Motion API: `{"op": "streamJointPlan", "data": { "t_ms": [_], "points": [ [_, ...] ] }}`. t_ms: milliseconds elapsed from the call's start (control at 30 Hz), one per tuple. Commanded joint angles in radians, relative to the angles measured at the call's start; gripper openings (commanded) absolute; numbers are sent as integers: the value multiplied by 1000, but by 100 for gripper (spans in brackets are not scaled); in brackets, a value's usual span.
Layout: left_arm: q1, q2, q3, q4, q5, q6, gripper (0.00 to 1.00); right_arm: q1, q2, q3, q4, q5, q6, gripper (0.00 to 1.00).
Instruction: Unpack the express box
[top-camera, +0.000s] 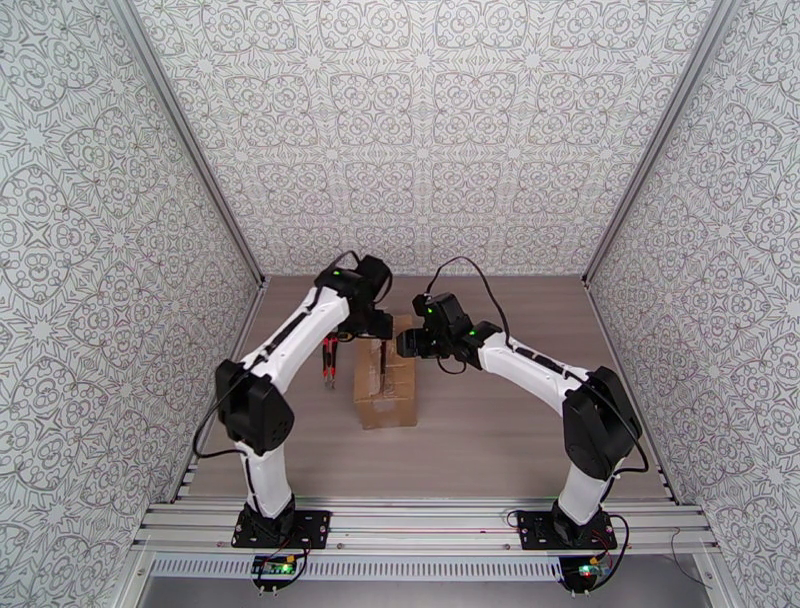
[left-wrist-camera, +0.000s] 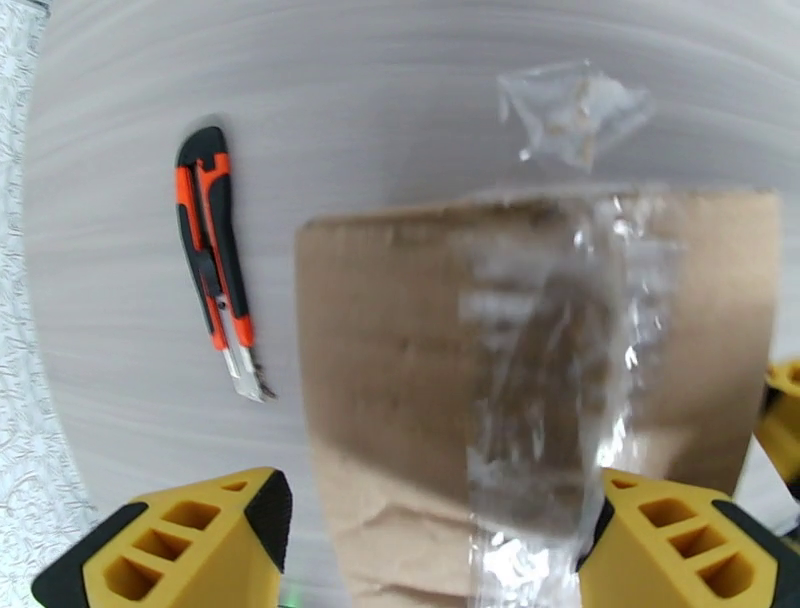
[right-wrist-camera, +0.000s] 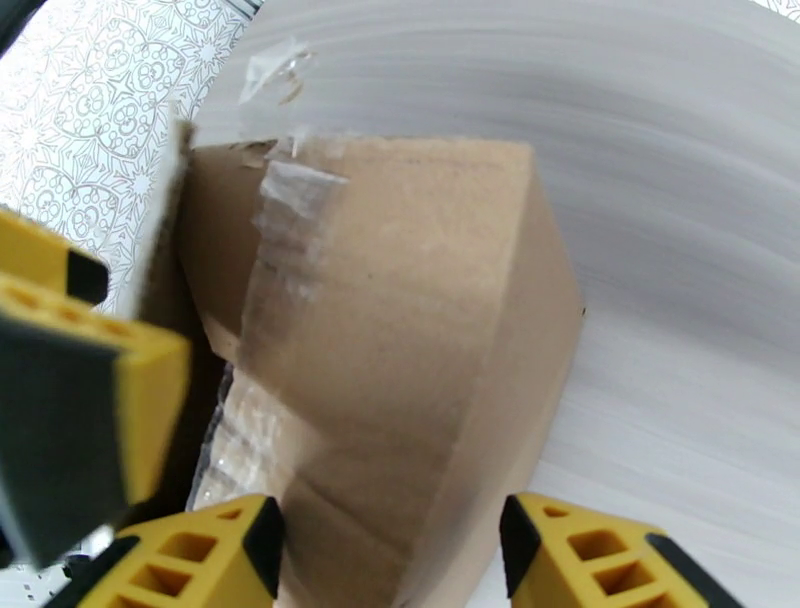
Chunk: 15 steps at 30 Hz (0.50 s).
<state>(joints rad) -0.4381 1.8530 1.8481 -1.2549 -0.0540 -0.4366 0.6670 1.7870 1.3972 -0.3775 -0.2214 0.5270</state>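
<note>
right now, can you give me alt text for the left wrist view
A brown express box with crinkled clear tape down its top sits on a pale table. A red-and-black utility knife lies apart from it at picture left, and the open left pincer frames the bottom corners.

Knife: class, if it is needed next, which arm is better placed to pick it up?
Left. The knife lies left of the box, close to the left end effector. The right end effector sits over the box's other side and would likely have to cross it.
</note>
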Motion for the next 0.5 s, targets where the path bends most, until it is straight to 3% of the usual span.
{"op": "streamJointPlan", "data": {
  "t_ms": [0,200,467],
  "points": [
    [57,-79,-103,101,132,0,76,7,16,43,-53,25,-4,63],
    [114,-159,-223,191,204,-1,72,6,23,87,-104,39,-24,64],
    [121,-167,-212,190,203,20,61,6,43,122,-153,60,-38,64]
  ]
}}
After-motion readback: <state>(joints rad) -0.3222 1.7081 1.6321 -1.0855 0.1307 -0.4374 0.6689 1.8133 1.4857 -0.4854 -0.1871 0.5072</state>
